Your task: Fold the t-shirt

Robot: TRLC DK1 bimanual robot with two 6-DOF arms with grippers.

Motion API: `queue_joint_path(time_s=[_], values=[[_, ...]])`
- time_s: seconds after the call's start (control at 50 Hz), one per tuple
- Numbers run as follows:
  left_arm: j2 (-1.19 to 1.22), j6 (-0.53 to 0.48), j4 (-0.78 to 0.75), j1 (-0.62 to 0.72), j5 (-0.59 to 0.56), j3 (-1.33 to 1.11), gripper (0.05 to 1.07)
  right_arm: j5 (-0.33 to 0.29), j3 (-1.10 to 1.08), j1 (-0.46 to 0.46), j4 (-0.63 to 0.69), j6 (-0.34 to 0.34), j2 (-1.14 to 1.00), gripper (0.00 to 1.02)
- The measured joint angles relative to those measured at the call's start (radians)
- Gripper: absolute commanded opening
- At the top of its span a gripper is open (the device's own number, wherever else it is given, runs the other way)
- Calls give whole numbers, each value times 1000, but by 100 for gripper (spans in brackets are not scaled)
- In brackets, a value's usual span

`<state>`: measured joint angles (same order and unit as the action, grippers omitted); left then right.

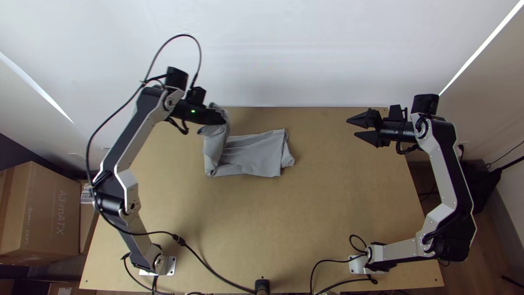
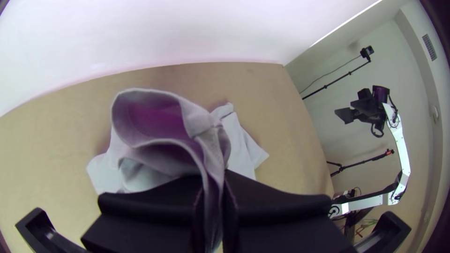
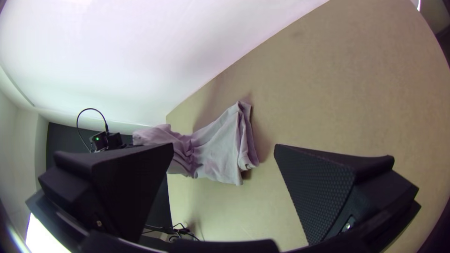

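Your left claw (image 1: 222, 119) pinched the t-shirt (image 1: 256, 155) tightly by a raised end above the bench (image 1: 273, 229) | your right claw (image 1: 352, 127) gaped, holding nothing, near the bench's far-right corner | remaining cloth lay creased on the bench's far half

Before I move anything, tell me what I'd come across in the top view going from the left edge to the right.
Large cardboard box → left arm's base plate → grey t-shirt → right gripper, open → right arm's elbow.
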<state>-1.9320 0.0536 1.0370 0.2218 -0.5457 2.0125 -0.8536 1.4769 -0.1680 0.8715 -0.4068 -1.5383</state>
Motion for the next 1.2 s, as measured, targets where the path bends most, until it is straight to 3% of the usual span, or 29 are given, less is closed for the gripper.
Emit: queue_joint_path(time_s=[0.6, 0.64, 0.72, 0.76, 0.96, 1.2], values=[[-312, 139, -121, 267, 61, 211, 8, 5, -65, 2, -8, 0, 2, 99], [-319, 145, -134, 283, 61, 211, 19, 8, -76, 2, -14, 0, 3, 99], [-335, 165, -168, 315, 61, 211, 80, 16, -98, 2, -21, 0, 6, 99], [-344, 175, -177, 333, 61, 212, 101, 24, -109, 4, -23, 0, 7, 99], [-365, 199, -220, 408, 56, 217, 103, 58, -154, 39, -53, 0, 9, 99], [-322, 251, -278, 407, 50, 222, 103, 128, -177, 181, -127, -1, 6, 99]])
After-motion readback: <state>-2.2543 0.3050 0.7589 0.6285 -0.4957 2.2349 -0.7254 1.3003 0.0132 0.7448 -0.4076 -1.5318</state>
